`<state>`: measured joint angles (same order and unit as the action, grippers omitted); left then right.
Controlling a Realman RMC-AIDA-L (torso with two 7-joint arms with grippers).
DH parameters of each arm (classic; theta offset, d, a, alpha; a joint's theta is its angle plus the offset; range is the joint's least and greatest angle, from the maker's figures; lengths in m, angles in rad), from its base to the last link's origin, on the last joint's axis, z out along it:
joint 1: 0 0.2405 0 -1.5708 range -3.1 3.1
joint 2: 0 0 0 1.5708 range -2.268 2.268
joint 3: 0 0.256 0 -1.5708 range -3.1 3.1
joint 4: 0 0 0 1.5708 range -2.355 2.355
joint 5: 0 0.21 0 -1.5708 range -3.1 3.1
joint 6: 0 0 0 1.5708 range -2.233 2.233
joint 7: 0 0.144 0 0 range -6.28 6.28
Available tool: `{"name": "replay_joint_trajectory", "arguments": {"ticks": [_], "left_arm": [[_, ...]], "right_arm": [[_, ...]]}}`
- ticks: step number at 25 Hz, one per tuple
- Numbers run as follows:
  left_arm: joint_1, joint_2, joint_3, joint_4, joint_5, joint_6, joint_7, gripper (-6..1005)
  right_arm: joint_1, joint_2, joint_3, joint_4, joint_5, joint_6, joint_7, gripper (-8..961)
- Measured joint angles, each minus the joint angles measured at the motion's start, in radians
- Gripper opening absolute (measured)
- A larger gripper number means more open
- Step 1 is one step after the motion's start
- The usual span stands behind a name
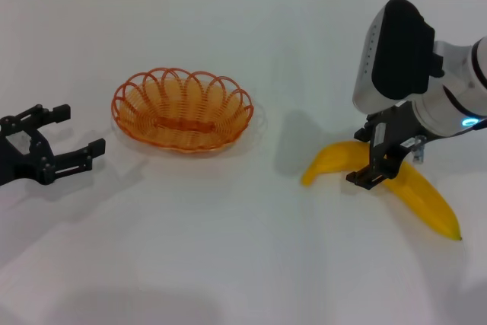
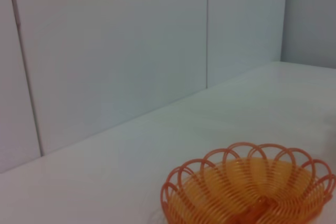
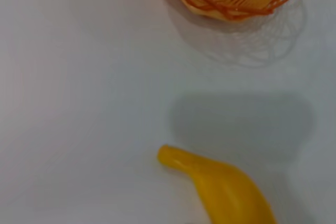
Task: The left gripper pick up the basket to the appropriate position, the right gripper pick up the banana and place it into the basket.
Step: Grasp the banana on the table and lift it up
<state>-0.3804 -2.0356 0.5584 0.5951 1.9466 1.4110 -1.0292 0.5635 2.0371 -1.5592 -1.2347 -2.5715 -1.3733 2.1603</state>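
White tabletop [image 1: 228, 264] backed by pale wall panels; the right gripper [image 1: 378, 159], fingers spread, straddles the banana [image 1: 415, 188] lying flat, apparently poised to clamp; the left gripper [image 1: 65, 139] waits unclenched beside the empty basket [image 1: 183, 109], well apart from the fruit.

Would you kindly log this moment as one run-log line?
left pincer: open, beside basket | right pincer: open over banana | basket empty
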Motion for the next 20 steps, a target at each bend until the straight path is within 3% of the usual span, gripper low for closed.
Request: {"name": "replay_joint_trajectory", "arguments": {"ticks": [4,15,20], "left_arm": [[0.000,0.000,0.000,0.000,-0.003,-0.001,0.000,892],[-0.006,0.000,0.000,-0.002,-0.004,-0.001,0.001,892],[-0.006,0.000,-0.001,-0.003,-0.004,-0.001,0.003,892]], "right_arm": [[0.003,-0.002,0.002,0.003,0.000,0.000,0.014,697],[0.022,-0.003,0.014,0.025,-0.006,-0.009,0.039,489],[0.022,-0.003,0.015,0.006,-0.004,-0.010,0.044,489]]}}
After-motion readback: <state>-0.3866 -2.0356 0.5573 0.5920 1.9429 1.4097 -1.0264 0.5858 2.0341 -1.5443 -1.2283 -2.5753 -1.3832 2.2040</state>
